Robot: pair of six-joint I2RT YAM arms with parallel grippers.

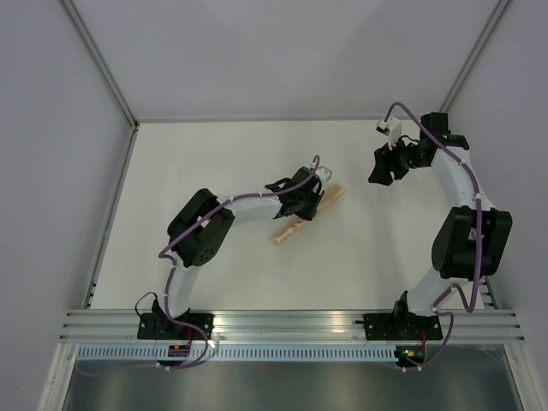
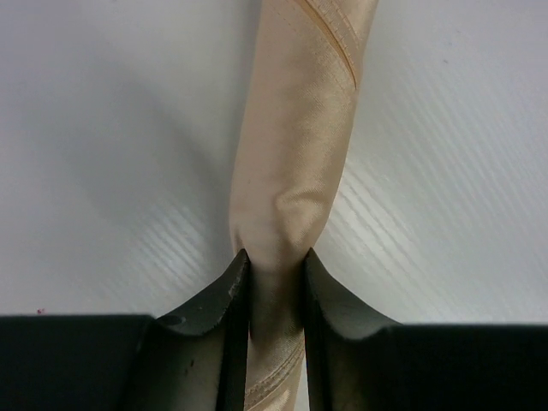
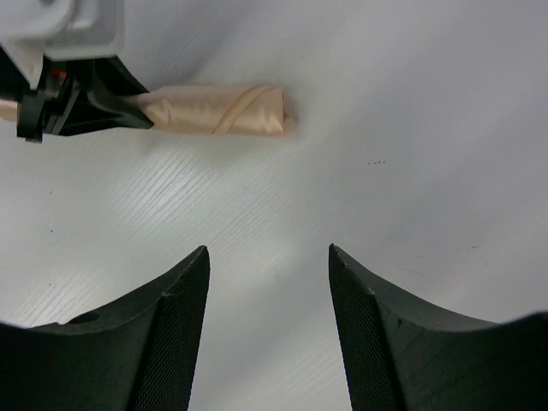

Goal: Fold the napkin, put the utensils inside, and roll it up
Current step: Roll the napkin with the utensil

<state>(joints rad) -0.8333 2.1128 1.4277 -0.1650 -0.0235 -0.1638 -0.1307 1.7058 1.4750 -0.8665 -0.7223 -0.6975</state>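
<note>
from above we see the rolled napkin [image 1: 287, 231] lying slantwise in the middle of the bench [image 1: 214, 154], well apart from every edge, the left end effector [image 1: 306, 201] over its middle. both wrist views show those fingers [image 2: 214, 317] pinching the roll. the right end effector [image 3: 268, 257] hangs spread, well apart from the roll's end.

Here's the white tubular left arm [image 1: 253, 210], the white right arm [image 1: 456, 175], black blocky joints.
Purple cables [image 1: 257, 196] line both; the right gripper [image 3: 267, 251] shows black curved fingers [image 3: 175, 342], finely textured.
</note>
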